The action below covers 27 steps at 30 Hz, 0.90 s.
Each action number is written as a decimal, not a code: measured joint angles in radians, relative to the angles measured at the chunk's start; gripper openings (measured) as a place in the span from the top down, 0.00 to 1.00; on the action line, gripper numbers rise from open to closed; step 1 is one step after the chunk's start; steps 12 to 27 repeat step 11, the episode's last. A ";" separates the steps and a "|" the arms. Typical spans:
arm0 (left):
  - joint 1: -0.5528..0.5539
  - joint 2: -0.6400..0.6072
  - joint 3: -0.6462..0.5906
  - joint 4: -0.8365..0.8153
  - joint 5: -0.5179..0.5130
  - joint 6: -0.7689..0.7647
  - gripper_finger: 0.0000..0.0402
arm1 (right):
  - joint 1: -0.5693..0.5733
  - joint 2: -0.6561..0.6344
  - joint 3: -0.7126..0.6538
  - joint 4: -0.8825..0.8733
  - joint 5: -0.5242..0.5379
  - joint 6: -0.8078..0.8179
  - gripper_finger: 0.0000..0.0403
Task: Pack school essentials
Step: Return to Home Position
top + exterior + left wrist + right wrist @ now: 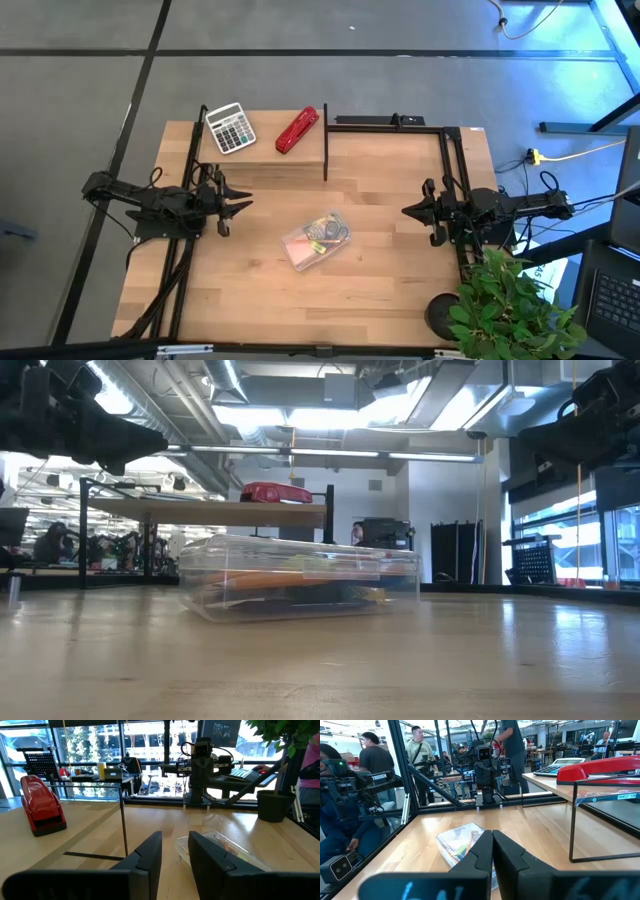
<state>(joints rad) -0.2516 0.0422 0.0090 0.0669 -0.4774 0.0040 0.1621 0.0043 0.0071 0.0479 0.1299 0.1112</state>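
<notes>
The transparent supply box [315, 240] is lying on the wooden surface [380, 290] roughly midway between the two hands, in front of each one's fingertips and touching neither. Its lid is sitting flat on top, and the stationery is showing through the clear walls: thin orange pencils [265, 576] are lying lengthwise inside, with blue-handled scissors [336, 233] at the end nearer the right hand. The packing looks finished, which would be why nothing is being held.

The left hand [240, 205] is hovering above the surface with its fingers [150, 851] released and a clear gap between them, gripping nothing. It is pointing toward the box but is well apart from it. The right hand [408, 212] is facing it from the opposite side, equally clear of the box, with its fingers [512, 854] clenched tip to tip on nothing. Both arms are drawn in toward their own edges of the surface (a resting posture, by the look of it), so neither one is reaching over the box or crowding it.

Beyond the left hand, a raised shelf [265, 150] is carrying the white-grey calculator [230, 128] and the red stapler [297, 130]. Both are sitting apart from the box and out of either hand's path, seemingly left there as things that do not belong in the pack.
</notes>
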 joint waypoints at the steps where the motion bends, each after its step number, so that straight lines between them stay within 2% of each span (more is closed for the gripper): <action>1: 0.000 0.000 0.000 0.000 0.000 0.000 0.78 | 0.000 0.000 0.000 0.000 0.000 0.000 0.97; 27: 0.000 0.000 0.000 0.000 0.000 0.000 0.78 | 0.000 0.000 0.000 0.000 0.000 0.000 0.97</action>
